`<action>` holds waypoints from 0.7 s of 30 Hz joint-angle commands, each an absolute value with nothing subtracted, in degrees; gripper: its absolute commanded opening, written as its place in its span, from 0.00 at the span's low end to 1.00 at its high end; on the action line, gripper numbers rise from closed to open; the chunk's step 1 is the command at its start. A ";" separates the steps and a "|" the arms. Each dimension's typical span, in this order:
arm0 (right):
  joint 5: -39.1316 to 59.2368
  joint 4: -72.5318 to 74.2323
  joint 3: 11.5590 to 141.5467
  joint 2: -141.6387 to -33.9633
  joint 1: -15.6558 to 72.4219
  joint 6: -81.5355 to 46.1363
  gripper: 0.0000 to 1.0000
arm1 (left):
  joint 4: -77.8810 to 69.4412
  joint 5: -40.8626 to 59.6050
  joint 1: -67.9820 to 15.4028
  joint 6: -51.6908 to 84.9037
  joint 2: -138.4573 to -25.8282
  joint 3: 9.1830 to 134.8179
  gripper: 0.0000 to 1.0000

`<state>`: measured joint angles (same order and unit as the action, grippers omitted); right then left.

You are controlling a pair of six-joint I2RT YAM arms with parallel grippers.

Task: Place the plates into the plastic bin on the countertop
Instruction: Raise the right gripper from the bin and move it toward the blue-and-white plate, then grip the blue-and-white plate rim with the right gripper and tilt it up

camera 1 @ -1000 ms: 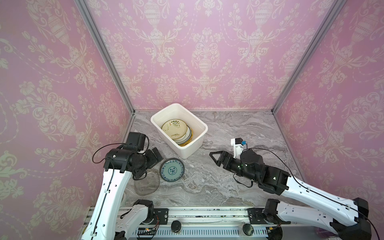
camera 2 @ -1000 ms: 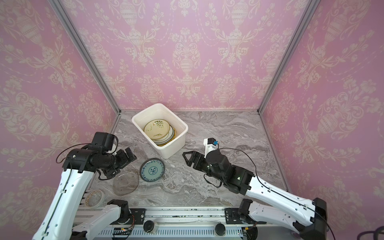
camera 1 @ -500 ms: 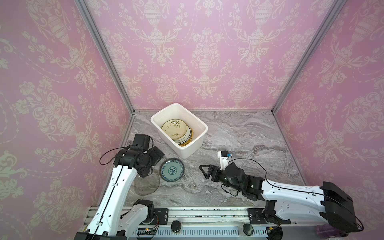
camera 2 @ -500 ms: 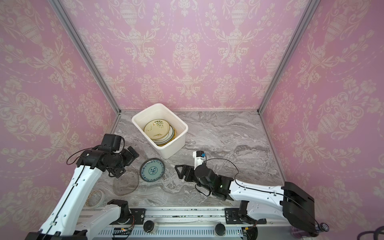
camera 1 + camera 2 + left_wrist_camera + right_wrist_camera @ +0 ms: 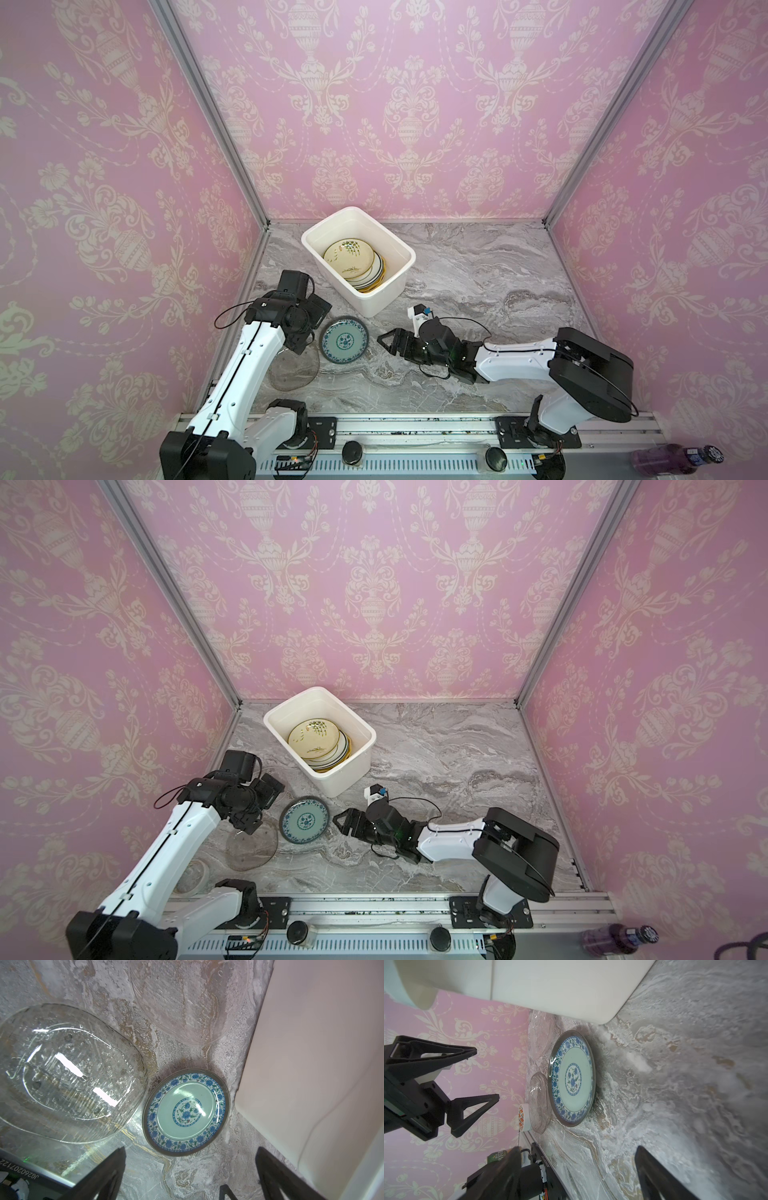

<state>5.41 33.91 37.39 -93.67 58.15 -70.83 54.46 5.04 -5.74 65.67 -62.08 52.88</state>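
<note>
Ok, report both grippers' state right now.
Left gripper: open, holding nothing.
Right gripper: open, holding nothing, facing the teal plate without touching it.

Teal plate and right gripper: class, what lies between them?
Only bare countertop separates the teal plate from the right gripper, in both top views.

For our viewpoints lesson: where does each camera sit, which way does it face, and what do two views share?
Top views: high at the front, looking down on countertop, plastic bin, left arm, right arm.
Left wrist: on left arm, facing down at the teal plate; open left claw shows.
Right wrist: low, facing sideways across the countertop; open right claw shows.
Shared: both wrist views show the teal plate.
</note>
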 commanded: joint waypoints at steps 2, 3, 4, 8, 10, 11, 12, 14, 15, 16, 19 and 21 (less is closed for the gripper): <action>10.11 43.29 40.66 -99.70 58.17 -76.50 0.85 | 50.08 5.45 -5.06 64.61 -64.07 50.61 0.99; 9.97 44.32 40.84 -100.73 58.18 -77.38 0.85 | 49.27 6.09 -5.01 64.43 -64.52 50.01 0.99; 9.59 45.42 40.89 -101.93 58.26 -78.36 0.85 | 48.56 6.45 -4.99 64.39 -64.98 49.39 0.99; 9.32 46.89 41.59 -105.71 58.40 -82.00 0.85 | 46.72 7.00 -4.72 63.70 -66.46 47.64 0.99; 9.40 47.26 41.83 -107.20 58.52 -83.49 0.84 | 46.16 7.03 -4.75 63.24 -67.29 47.37 0.99; 9.43 47.65 41.97 -107.85 58.52 -84.01 0.84 | 45.68 6.99 -4.75 62.63 -67.85 47.29 0.99; 9.39 48.01 42.06 -108.46 58.55 -84.51 0.84 | 45.54 6.87 -4.71 62.08 -68.37 47.37 0.99; 9.49 48.63 42.48 -109.67 58.54 -85.38 0.84 | 45.06 6.90 -4.62 60.54 -69.63 47.54 0.99; 9.67 48.69 42.77 -110.23 58.57 -85.68 0.84 | 44.84 6.96 -4.66 59.87 -70.16 47.63 0.99; 9.88 48.69 43.12 -110.66 58.54 -85.85 0.84 | 44.60 7.09 -4.66 59.53 -70.70 47.68 0.99; 10.58 48.69 44.39 -112.24 58.64 -86.37 0.84 | 42.98 8.06 -4.63 59.38 -71.92 47.09 0.99; 11.03 48.87 45.16 -113.25 58.68 -86.81 0.83 | 41.94 8.41 -4.65 59.65 -72.55 46.46 0.99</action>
